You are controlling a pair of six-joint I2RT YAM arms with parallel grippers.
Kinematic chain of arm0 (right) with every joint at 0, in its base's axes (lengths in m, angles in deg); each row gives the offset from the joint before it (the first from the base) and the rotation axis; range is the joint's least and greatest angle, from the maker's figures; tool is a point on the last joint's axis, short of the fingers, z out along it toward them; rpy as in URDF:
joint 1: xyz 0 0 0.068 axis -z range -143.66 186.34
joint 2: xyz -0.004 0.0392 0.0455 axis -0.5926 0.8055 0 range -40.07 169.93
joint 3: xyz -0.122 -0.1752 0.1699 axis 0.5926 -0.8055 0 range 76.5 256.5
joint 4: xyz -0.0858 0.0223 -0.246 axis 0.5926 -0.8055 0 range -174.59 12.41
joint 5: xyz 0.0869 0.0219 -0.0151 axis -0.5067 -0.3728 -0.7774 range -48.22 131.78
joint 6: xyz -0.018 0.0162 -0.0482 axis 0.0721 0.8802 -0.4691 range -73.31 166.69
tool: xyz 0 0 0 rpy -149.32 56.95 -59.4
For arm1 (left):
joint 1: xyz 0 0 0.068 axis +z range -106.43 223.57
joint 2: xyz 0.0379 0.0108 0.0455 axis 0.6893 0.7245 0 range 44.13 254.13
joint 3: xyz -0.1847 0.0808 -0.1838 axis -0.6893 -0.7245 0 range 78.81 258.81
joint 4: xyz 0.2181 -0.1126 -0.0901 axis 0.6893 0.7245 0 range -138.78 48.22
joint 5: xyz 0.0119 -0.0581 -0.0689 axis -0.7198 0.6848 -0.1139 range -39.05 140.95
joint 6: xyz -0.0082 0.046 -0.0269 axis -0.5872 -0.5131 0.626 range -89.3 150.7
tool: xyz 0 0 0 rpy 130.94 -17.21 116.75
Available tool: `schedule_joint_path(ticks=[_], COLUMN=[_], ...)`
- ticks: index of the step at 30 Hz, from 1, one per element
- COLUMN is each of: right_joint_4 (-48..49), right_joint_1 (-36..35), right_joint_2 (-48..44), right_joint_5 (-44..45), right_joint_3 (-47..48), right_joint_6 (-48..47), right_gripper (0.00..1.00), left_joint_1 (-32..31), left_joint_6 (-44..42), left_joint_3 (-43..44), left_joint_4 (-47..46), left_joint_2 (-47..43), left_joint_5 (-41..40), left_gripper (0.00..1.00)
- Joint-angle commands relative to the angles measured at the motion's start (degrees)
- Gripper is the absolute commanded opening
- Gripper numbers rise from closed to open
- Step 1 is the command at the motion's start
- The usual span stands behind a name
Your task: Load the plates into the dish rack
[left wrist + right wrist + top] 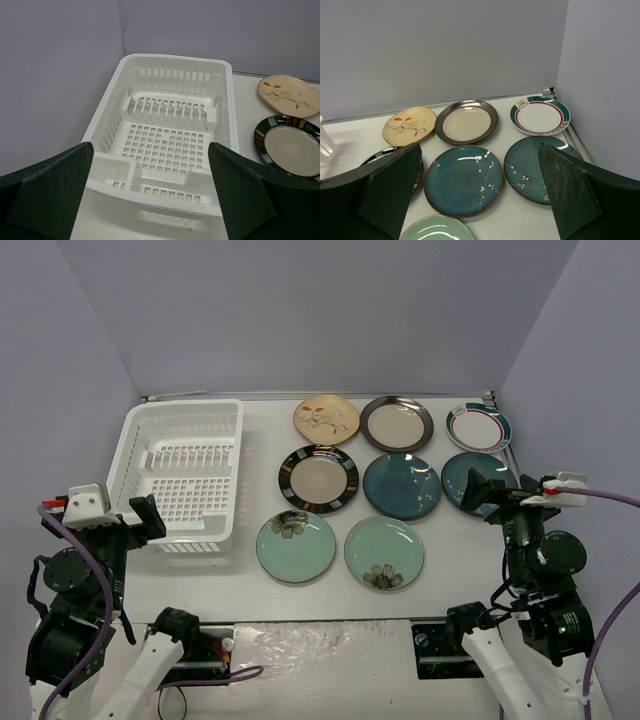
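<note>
Left gripper (150,200) and right gripper (480,200) both hung wide open, gripping nothing. Rack (180,475) sat left, eight plates (402,486) flat on the table (250,600) beside it; right gripper hid part of one blue plate (453,485), white plate (478,426) logo unreadable.

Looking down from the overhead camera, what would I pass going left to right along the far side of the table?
dish rack → tan floral plate → dark-rimmed beige plate → white plate with teal and red rim
</note>
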Motion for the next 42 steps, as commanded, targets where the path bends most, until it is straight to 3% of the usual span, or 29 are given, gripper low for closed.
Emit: schedule_joint_path(ticks=[1, 6, 15, 23, 29, 36, 42], right_joint_4=[1.86, 1.66, 0.86, 2.35, 4.78, 6.94, 8.8], right_joint_1=[-0.42, -0.38, -0.01, 5.5, 7.67, 7.78, 7.7], right_joint_2=[3.65, 5.5, 16.68, 23.18, 27.96, 30.33, 32.98], right_joint_5=[-1.89, -6.43, -19.71, -26.42, -28.23, -25.03, -28.21], right_joint_3=[1.61, -0.97, -10.66, -20.27, -26.35, -30.18, -31.6], right_joint_6=[3.32, 9.38, 22.89, 25.69, 29.01, 33.07, 33.31], right_gripper=[1.0, 1.0, 1.0, 1.0, 0.95, 0.95, 0.98], left_joint_1=[-0.21, -0.21, -0.21, -0.21, -0.21, -0.21, -0.21], left_joint_6=[1.4, 2.9, 5.9, 8.41, 9.28, 9.43, 9.38], left_joint_3=[2.0, 1.74, 1.28, -0.99, -2.04, -2.75, -3.27], left_joint_4=[-1.43, -1.2, -0.99, -2.47, -3.91, -4.3, -4.04], left_joint_2=[2.66, 3.98, 9.53, 13.57, 14.55, 14.11, 14.16], left_joint_5=[2.44, 5.64, 15.5, 25.83, 28.84, 30.13, 30.52], left_gripper=[0.97, 0.97, 0.97, 0.97, 0.97, 0.97, 0.97])
